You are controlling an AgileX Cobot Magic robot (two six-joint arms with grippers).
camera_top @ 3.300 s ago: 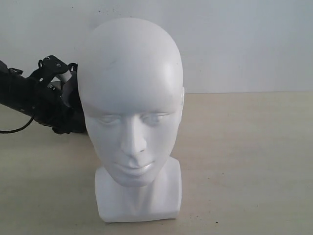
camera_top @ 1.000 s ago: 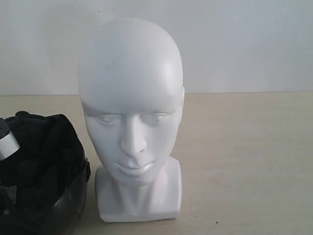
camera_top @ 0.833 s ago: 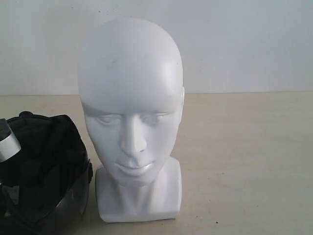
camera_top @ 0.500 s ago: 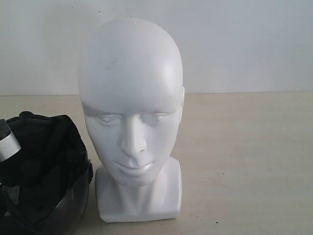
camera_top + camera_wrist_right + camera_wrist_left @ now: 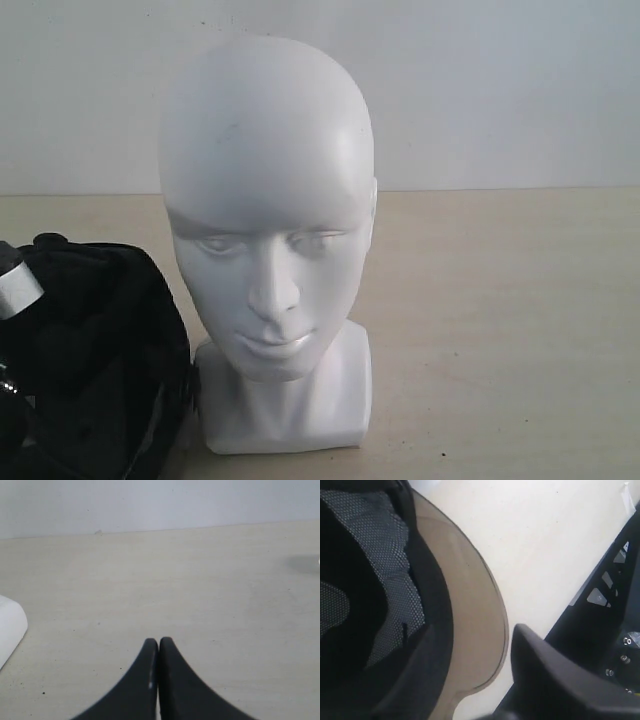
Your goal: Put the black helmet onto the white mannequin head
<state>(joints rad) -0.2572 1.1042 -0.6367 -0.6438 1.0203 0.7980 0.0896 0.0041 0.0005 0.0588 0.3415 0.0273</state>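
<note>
The white mannequin head (image 5: pixel 268 200) stands upright on the table, facing the exterior camera; a corner of its neck base (image 5: pixel 10 630) shows in the right wrist view. The black helmet (image 5: pixel 95 350) hangs at the lower left, close beside the neck base, with its padded inside (image 5: pixel 365 595) turned up. Its smoky-brown visor (image 5: pixel 470 610) curves along the rim. My left gripper (image 5: pixel 470 647) is shut on the helmet's rim and visor, one dark finger (image 5: pixel 535 655) outside the visor. My right gripper (image 5: pixel 158 641) is shut on nothing, low over bare table.
A silver-banded part of the left arm (image 5: pixel 15 285) shows at the left edge above the helmet. The beige table (image 5: pixel 500 330) stretches to the right of the head, with a white wall (image 5: pixel 500 90) behind. A dark frame (image 5: pixel 615 605) runs beside the left gripper.
3.3 s ago the left arm was behind the head and the helmet was mostly hidden. Over the last second the helmet has shifted right toward the neck base and turned, hiding its visor from the exterior view.
</note>
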